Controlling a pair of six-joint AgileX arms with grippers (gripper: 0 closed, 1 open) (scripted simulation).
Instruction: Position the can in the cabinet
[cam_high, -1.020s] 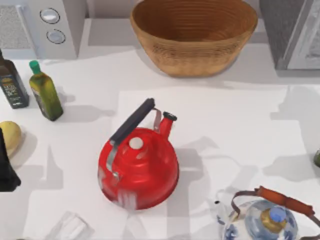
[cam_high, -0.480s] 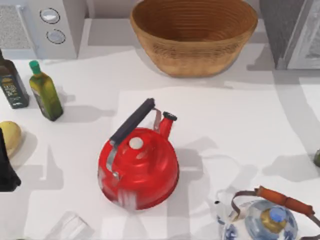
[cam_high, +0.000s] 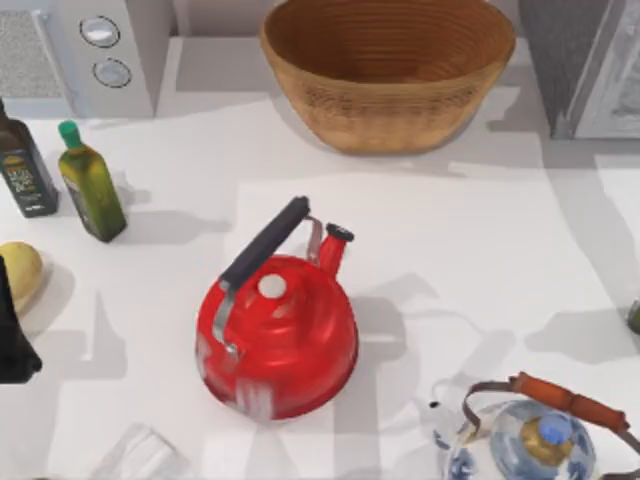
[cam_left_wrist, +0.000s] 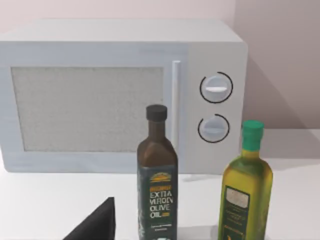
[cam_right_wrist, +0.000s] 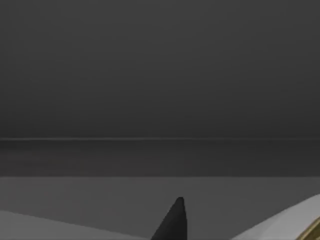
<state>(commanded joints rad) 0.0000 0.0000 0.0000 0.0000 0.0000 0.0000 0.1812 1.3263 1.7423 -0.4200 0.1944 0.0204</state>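
can: gold edge (cam_right_wrist: 314, 231) at right wrist view's corner, seemingly inside dark cabinet (cam_high: 580, 70), top view's far right. right claw (cam_right_wrist: 172, 222) grip: cannot tell. lower gently, release upright. left arm parked at surface's left edge.

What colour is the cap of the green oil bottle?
The cap of the green oil bottle is green; the left wrist view shows it best.

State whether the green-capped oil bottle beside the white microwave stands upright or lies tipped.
Upright: the green-capped oil bottle stands on its base with its cap uppermost, in front of the white microwave and beside the dark olive oil bottle.
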